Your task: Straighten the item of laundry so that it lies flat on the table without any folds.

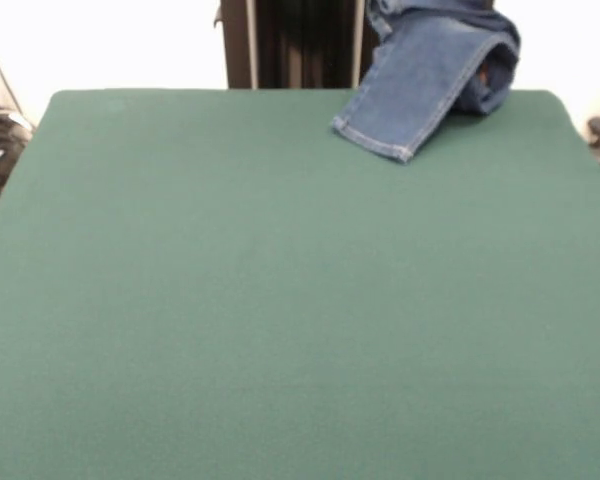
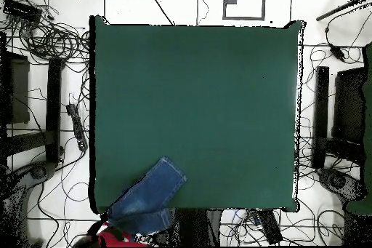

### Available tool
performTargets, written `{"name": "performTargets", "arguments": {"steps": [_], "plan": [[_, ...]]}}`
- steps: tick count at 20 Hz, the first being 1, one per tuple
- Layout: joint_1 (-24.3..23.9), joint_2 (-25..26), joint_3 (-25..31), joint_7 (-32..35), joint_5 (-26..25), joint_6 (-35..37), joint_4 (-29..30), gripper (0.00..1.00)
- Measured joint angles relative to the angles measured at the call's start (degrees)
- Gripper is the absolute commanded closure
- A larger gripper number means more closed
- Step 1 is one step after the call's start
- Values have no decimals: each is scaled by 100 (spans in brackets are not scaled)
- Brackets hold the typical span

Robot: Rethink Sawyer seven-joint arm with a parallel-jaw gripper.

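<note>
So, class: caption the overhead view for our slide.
Small blue denim jeans lie bunched, overhanging a corner of the dark green felt table.

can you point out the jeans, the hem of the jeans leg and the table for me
jeans (image 1: 425, 75), front view, on the denim leg lying over the table's corner
hem (image 1: 370, 140), front view, on the pale stitched cuff at the leg's end
table (image 2: 203, 107), overhead view, on bare green top near its middle

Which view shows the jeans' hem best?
Front view: the jeans lie at the table's far right corner, one leg's pale stitched hem plainly visible. Overhead, the jeans hang over the bottom-left edge; the hem shows, but its stitching is hard to read.
</note>
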Motion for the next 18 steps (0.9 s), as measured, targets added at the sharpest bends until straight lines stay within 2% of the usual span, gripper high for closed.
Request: {"name": "performTargets", "arguments": {"steps": [1, 4, 6, 9, 11, 12, 13, 15, 16, 18], "plan": [[374, -28, -29, 413, 178, -103, 60, 100], [981, 4, -177, 949, 422, -116, 65, 100], [1500, 130, -476, 1182, 585, -100, 19, 100], [2519, 540, -1262, 1237, 867, 68, -216, 100], [3412, 1046, -1996, 1237, 1057, 361, -511, 100], [4044, 1512, -2530, 1237, 1147, 642, -759, 100], [4304, 1731, -2757, 1237, 1169, 780, -872, 100], [5100, 2482, -3497, 1237, 1161, 1338, -1272, 100], [5703, 3158, -4151, 1237, 1097, 1948, -1638, 100], [6087, 3681, -4654, 1237, 1021, 2434, -1921, 100]]}}
